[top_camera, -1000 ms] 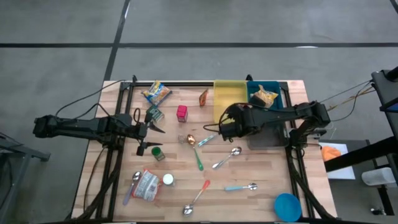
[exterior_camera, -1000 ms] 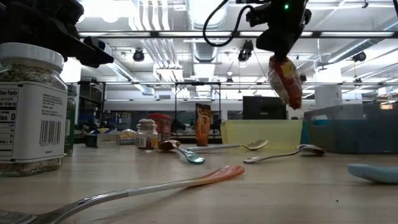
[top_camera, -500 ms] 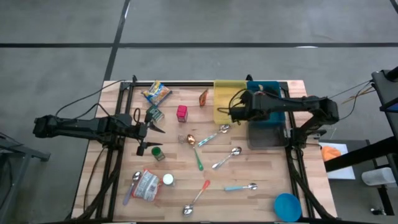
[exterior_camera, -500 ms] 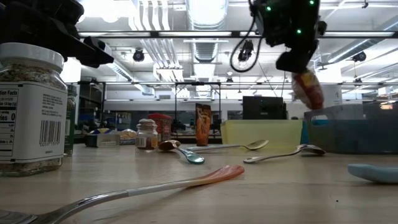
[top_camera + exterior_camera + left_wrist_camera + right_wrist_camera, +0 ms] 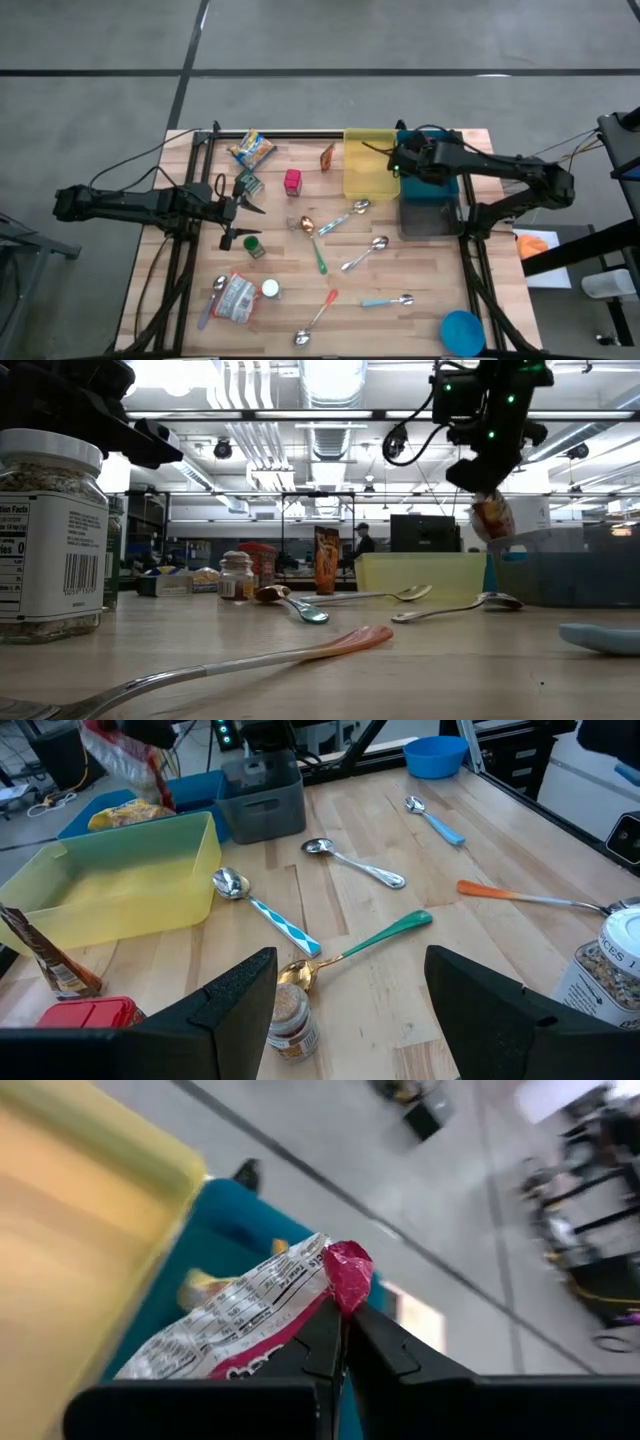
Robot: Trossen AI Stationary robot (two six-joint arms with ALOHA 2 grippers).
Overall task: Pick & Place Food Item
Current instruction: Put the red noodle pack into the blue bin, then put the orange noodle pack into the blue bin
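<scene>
So the right gripper [image 5: 345, 1325] was pinched tight on the crimped top edge of a red-and-white snack packet [image 5: 240, 1330], letting the bag dangle below it. It hung right over the blue bin [image 5: 440, 165], which sat beside the yellow bin [image 5: 366, 165]. My guess is the edge grip kept the fingers clear of the bin walls for the drop. A yellow snack bag [image 5: 125, 815] was already in the blue bin, so that looked like the food spot. The left gripper [image 5: 232, 210] was parked well away from the blue bin near a green-lidded jar [image 5: 254, 246], jaws spread, holding nothing.
</scene>
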